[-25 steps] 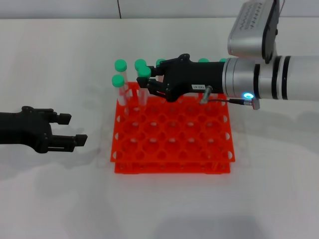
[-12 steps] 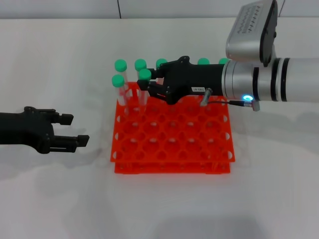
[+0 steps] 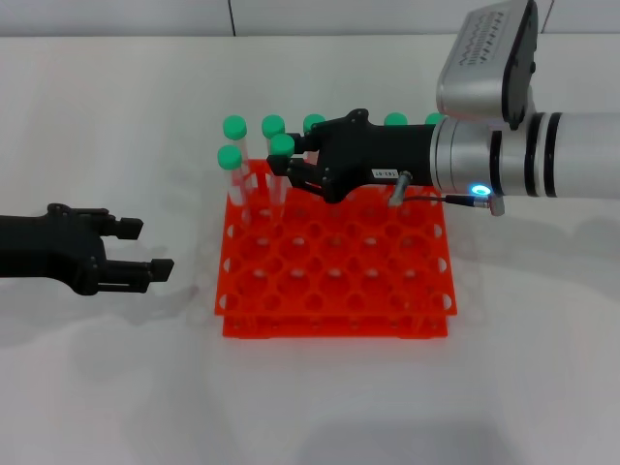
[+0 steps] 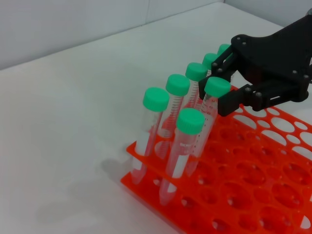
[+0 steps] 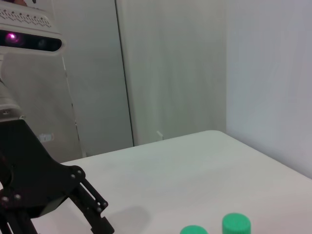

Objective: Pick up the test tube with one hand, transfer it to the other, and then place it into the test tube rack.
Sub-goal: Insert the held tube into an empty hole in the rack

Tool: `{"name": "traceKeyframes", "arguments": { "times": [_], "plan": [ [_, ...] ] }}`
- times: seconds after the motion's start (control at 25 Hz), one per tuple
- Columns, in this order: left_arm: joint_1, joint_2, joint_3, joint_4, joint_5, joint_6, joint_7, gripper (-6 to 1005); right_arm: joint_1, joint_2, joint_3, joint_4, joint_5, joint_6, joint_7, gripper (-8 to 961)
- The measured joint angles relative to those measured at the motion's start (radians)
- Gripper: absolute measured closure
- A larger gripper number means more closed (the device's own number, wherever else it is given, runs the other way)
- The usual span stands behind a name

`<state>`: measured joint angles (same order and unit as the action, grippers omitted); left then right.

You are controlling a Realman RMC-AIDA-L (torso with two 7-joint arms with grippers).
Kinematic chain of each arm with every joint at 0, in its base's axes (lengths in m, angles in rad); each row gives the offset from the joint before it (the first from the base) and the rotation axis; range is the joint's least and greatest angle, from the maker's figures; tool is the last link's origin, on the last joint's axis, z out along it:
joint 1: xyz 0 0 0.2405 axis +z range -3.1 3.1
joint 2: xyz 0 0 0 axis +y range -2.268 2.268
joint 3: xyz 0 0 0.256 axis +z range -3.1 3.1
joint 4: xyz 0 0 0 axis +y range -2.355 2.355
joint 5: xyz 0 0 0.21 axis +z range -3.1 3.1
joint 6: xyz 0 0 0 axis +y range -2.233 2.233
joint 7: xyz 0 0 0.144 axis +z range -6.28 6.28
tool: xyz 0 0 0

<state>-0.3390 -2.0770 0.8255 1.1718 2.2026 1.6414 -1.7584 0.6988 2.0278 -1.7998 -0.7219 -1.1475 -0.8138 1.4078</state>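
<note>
The orange-red test tube rack [image 3: 334,291] stands mid-table and also shows in the left wrist view [image 4: 253,195]. The green-capped test tube [image 3: 282,145] stands in a second-row hole, a little tilted [image 4: 217,87]. My right gripper [image 3: 298,163], the one with the white label, is level over the rack's back rows. Its fingers are closed on that tube just below the cap [image 4: 225,83]. My left gripper [image 3: 145,250] is open and empty, low over the table to the left of the rack.
Several other green-capped tubes [image 3: 233,127] stand in the rack's back rows and left corner [image 4: 156,99]. Two green caps [image 5: 236,225] show in the right wrist view. The rack's front rows hold no tubes. White table surrounds the rack.
My right gripper has moved down slightly with the tube still in its fingers. The tube stays standing in the rack. The left gripper has barely moved.
</note>
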Motion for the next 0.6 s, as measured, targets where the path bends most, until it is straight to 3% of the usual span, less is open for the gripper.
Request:
{"name": "traceKeyframes", "arguments": {
  "times": [0.6],
  "plan": [
    [-0.008, 0.000, -0.001, -0.013, 0.000, -0.013, 0.010, 237, 0.004, 0.000, -0.001, 0.012, 0.000, 0.002, 0.000, 694]
  ]
}}
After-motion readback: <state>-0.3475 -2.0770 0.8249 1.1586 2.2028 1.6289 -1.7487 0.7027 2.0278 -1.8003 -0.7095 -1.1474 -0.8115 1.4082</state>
